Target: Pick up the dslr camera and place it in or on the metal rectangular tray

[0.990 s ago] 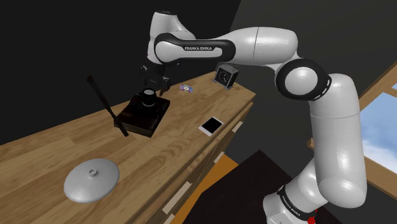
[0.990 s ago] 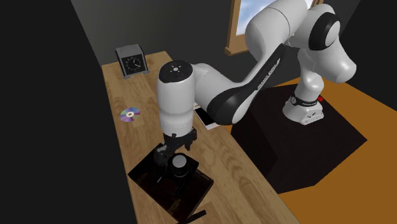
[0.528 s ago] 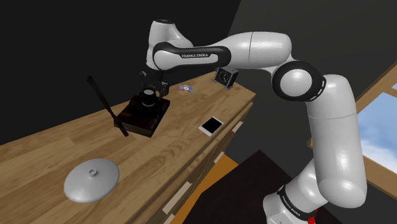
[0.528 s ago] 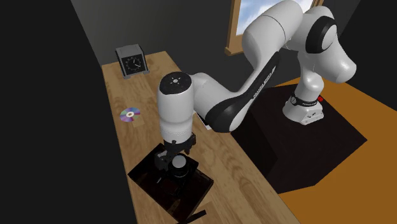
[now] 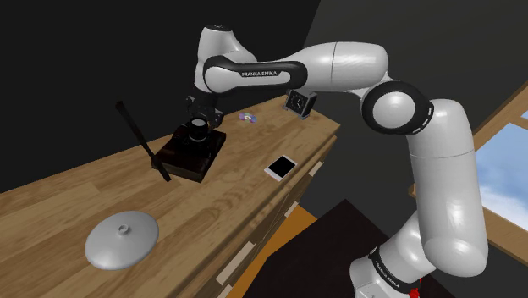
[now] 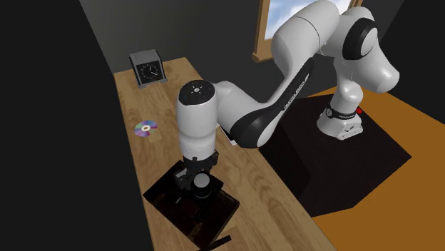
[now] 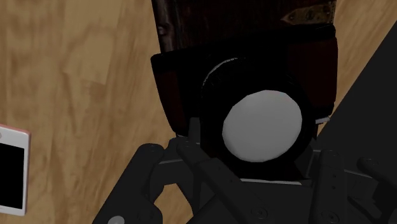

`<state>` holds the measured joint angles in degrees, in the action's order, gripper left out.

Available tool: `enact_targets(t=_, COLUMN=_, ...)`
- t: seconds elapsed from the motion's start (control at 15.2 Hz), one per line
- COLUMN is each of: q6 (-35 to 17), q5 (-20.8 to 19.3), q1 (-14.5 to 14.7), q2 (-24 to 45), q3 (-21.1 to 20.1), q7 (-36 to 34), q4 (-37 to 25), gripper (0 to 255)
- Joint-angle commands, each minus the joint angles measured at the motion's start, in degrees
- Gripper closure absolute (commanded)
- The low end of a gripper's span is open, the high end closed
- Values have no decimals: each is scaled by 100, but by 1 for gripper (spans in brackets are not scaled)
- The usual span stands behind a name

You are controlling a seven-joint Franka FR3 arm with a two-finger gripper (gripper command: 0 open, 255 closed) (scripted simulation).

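Looking along the wooden desk (image 5: 51, 203), we find the dslr camera (image 5: 197, 129) sitting in the rectangular tray (image 5: 184, 159). The tray is dark brown and glossy, and it rests about midway along the desk, nearer the edge by the dark wall than the front edge. The camera takes the end of the tray nearest the disc (image 5: 247, 117), with its lens turned straight up. In the wrist view the lens shows as a pale grey circle ringed in black, with the tray's reddish-brown wall (image 7: 181, 83) beyond it. The black gripper (image 5: 200, 116) hangs straight down right over the camera, close upon its top. Black against black hides the contact, so we cannot tell whether it has hold of the camera or stands free of it. A long black rod (image 5: 140, 140) runs just beside the tray's side farthest from the disc, and it leans upward rather than lying flat. The shiny disc lies flat near the wall edge, between the tray and a small grey clock (image 5: 298, 101) that stands at the desk's far corner. A white-framed phone (image 5: 280, 167) with a black screen lies near the front edge, well apart from the tray. A round grey lid (image 5: 122, 239) with a small knob rests toward the desk's other end. We see the arm rising from its dark stand (image 6: 335, 164) on an orange floor (image 6: 399, 207), with a window (image 6: 278, 18) behind it.
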<state>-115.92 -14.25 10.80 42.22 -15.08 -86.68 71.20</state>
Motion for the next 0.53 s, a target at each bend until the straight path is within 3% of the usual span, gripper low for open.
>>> enact_targets(t=0.0, q6=7, q5=1, q1=3, q2=8, q3=-1, q7=0, q4=10, gripper=255)
enact_targets(t=0.46, q6=65, q5=9, q1=3, q2=-16, q3=-6, q7=8, q4=-25, gripper=255)
